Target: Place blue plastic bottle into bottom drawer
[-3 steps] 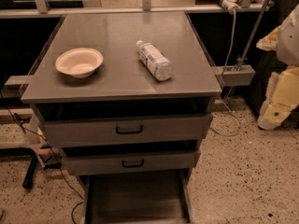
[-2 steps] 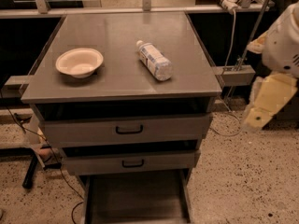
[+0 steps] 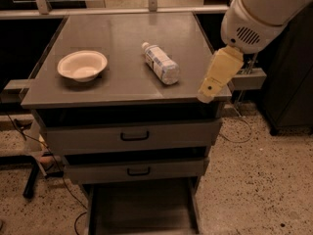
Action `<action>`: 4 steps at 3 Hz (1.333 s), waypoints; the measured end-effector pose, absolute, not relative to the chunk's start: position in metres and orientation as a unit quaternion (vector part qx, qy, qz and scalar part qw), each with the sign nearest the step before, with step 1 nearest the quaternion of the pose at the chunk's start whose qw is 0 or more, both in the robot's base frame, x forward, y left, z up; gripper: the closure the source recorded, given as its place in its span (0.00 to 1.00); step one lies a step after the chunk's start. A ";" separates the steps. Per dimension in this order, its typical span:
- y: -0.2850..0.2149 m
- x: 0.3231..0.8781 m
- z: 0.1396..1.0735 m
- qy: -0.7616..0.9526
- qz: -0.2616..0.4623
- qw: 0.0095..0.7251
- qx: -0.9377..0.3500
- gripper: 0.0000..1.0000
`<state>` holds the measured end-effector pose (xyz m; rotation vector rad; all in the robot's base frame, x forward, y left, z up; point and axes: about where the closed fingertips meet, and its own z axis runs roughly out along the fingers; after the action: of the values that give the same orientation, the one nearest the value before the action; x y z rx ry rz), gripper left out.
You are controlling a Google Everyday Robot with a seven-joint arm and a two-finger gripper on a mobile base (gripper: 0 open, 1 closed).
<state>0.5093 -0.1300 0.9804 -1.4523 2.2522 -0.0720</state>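
Gripper (image 3: 215,80) hangs off the right front corner of the cabinet top (image 3: 117,33), just past the edge, under the big white arm housing (image 3: 264,11). We can't read how wide it is set from this angle, and it carries nothing.

Blue plastic bottle (image 3: 160,63) lies on its side on the top, right of centre. Its cap points to the back left and its base to the front right. It is well apart from the white bowl (image 3: 82,65) on the left and clear of the gripper.

Bottom drawer (image 3: 142,209) is already pulled out below. The two handled drawers (image 3: 134,136) above it are closed.

Handling, our read:
- The bottle is thin clear plastic and looks near empty, so we expect it to be light and crushable. It will likely dent under a hard squeeze and roll if nudged sideways.
- The label band (image 3: 157,60) is probably slick.
- We'd take it across the mid-body, with the jaws square to its long axis, coming from above. We'd avoid the cap end because it is narrow and would let the bottle pivot.
- We'd use a modest squeeze, just enough to stop slip.

The task has barely started. The reach to the bottle and the grasp come next. Main risk is knocking it into a roll toward the front edge on approach.
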 end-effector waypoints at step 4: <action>-0.080 0.612 0.975 0.840 -0.044 0.235 -0.487 0.00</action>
<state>0.6125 -0.0800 0.9747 -1.3356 2.3052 -0.1206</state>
